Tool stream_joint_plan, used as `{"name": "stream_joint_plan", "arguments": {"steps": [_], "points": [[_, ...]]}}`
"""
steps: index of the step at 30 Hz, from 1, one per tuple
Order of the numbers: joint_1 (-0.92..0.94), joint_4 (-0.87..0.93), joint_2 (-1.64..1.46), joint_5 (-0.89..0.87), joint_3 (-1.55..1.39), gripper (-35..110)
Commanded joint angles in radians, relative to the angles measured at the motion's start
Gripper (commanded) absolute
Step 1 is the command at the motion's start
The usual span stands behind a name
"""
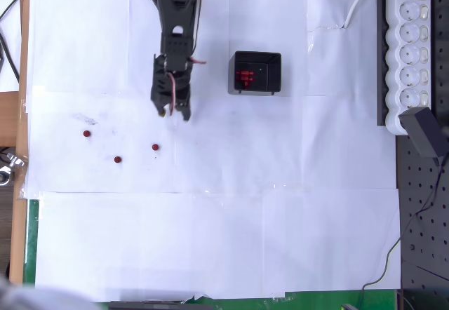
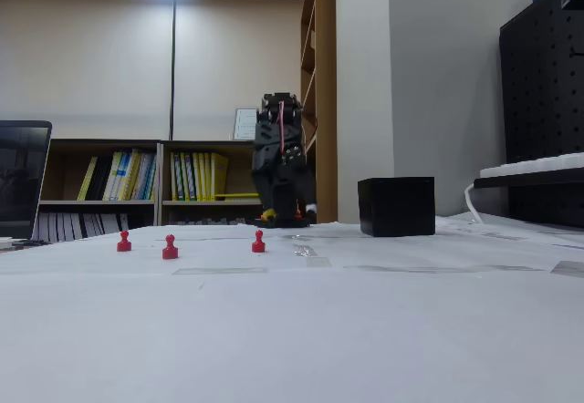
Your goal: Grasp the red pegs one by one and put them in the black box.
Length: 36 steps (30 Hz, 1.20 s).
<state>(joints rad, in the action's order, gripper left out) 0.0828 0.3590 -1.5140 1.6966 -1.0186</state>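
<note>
Well apart, gripper [image 1: 174, 112], three red pegs [image 1: 118, 159]

My overhead camera looks straight down on the white paper-covered table [image 1: 210, 240], from high up. My fixed camera sits low at the table's near edge, facing level across it toward bookshelves [image 2: 173, 180]. Both share the arm [image 1: 175, 43], black box [image 1: 257, 72] and three red pegs [image 1: 118, 159].

Three red pegs [image 2: 170, 248] are seen upright on the white worktop [image 2: 292, 330]. The black box [image 2: 396, 206] stands right of the gripper [image 2: 283, 213], well apart.
</note>
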Motion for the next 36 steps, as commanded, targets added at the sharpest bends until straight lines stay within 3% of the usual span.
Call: {"name": "stream_joint_plan", "arguments": {"steps": [1,25,36], "points": [[0.037,-0.147,-0.051,-0.026,-0.008,21],[0.051,-0.63,-0.287,-0.132,-0.009,17],[0.037,-0.727,-0.33,-0.135,-0.021,16]]}}
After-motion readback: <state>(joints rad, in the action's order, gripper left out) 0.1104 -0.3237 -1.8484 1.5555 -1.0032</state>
